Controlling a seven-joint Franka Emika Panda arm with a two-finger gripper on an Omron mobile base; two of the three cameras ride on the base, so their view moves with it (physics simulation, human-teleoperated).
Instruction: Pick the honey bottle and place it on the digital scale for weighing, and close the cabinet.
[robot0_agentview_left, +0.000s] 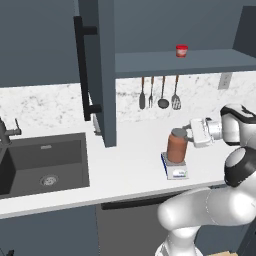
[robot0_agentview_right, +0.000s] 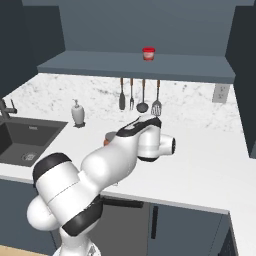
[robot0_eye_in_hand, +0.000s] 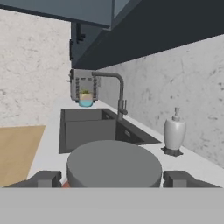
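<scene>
1. One honey bottle (robot0_agentview_left: 176, 145) stands upright on the digital scale (robot0_agentview_left: 175, 170), near the front edge of the white bench (robot0_agentview_left: 135, 165).
2. The pincer (robot0_agentview_left: 189, 135) reaches in from the right at the bottle's grey lid; in the hand view its two dark fingertips (robot0_eye_in_hand: 43, 178) sit on either side of the lid (robot0_eye_in_hand: 114, 165). Whether they press the bottle or stand just clear of it cannot be told.
3. The cabinet (robot0_agentview_left: 95, 70) hangs open above the bench, its left door swung out with the long black bar handle (robot0_agentview_left: 82, 75) facing left.
4. A small red jar (robot0_agentview_left: 181, 50) rests on the cabinet's shelf.
5. Four utensils (robot0_agentview_left: 159, 94) hang on the marble wall behind the scale, a dark sink (robot0_agentview_left: 45, 162) lies to the left, and a white soap dispenser (robot0_agentview_right: 78, 113) stands beside it.
</scene>
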